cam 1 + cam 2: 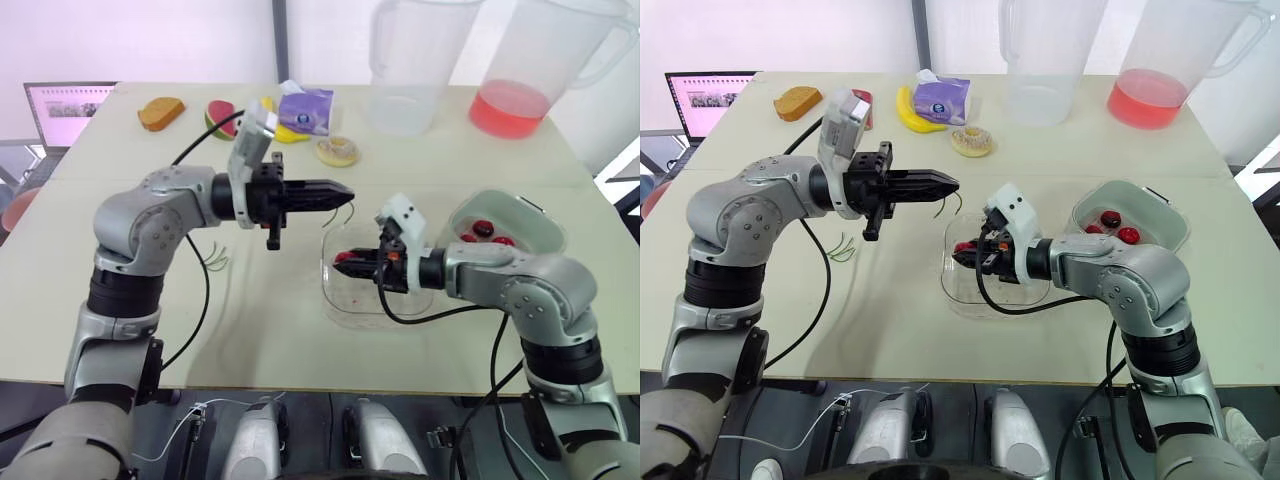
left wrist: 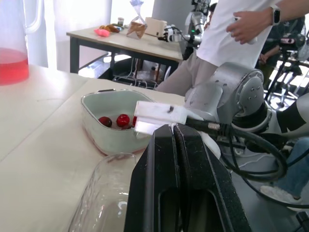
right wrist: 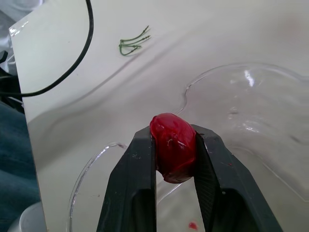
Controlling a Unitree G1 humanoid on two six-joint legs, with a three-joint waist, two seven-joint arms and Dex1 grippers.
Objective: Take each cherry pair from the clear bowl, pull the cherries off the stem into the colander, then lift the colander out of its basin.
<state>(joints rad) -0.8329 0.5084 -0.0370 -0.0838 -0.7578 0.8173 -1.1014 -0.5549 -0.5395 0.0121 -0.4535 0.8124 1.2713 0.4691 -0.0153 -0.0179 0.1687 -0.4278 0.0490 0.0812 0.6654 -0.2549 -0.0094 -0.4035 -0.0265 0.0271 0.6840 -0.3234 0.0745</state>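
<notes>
Beige surface [image 1: 300, 340], window light behind. At the far edge, two big clear pitchers: the one [image 1: 520, 100] on the right has red liquid in the bottom, the other [image 1: 405, 85] looks empty. Laptop [image 1: 65, 112] off the far-left corner. A person stands in the left wrist view's background.

Mint basin [image 1: 545, 225] with the colander [image 2: 104, 140] seated in it, right of centre. A few cherries [image 1: 483, 228] inside.

Clear bowl [image 1: 365, 300] just left of the basin, near the front edge.

Left hand [image 1: 345, 191] is raised just above the bowl's far-left rim. Fingers pinched fully together, thin green stem [image 1: 950, 205] dangling from the tips.

Right hand [image 1: 348, 260] is above the bowl, fingers closed on one red cherry [image 3: 173, 147].

Far-side clutter: bread [image 1: 160, 112], watermelon slice [image 1: 220, 116], banana [image 1: 910, 112], purple tissue pack [image 1: 305, 108], donut [image 1: 337, 150].

Loose stems [image 3: 134, 42] lie on the surface left of the bowl.
</notes>
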